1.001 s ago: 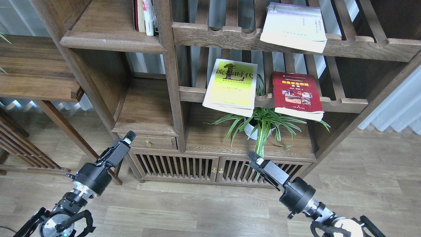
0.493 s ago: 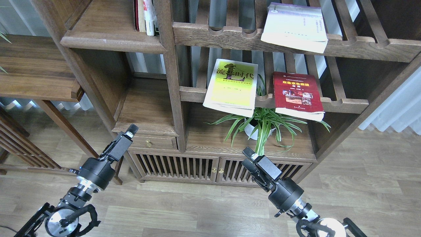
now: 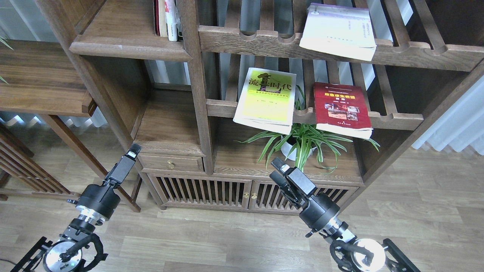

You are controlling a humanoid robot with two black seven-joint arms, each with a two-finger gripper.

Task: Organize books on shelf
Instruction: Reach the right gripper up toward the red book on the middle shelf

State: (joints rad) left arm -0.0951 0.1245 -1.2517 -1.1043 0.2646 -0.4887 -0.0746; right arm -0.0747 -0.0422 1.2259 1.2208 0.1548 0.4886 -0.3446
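Dark-brown wood forms the tall bookcase (image 3: 196,94) that fills the upper part of the head view. Its solid flat shelf (image 3: 124,39) sits at the upper left, with a rounded front edge; a few upright books (image 3: 166,19) stand at its far right end, against the vertical post.

Right of the post are two slatted racks with scalloped front rails. The white-lavender book (image 3: 338,32) lies flat on the upper rack (image 3: 340,47), its near edge overhanging the rail. On the lower rack (image 3: 393,119) lie two books, apart from each other: the yellow-green book (image 3: 266,100) with a black title at the left, and the dark red book (image 3: 340,109) with small photos at the right. Both overhang the front rail. A potted spider plant (image 3: 302,145) stands on the cabinet top (image 3: 242,158) beneath them, its leaves rising between the two books.

The left gripper (image 3: 130,153) hangs in front of the small drawer (image 3: 172,163), low and left, holding nothing; it is seen edge-on, so whether its fingers are parted cannot be told. The right gripper (image 3: 277,170) hovers just in front of the cabinet top, near the plant pot, empty, with its two fingers slightly parted. Both grippers are well apart from all three books.
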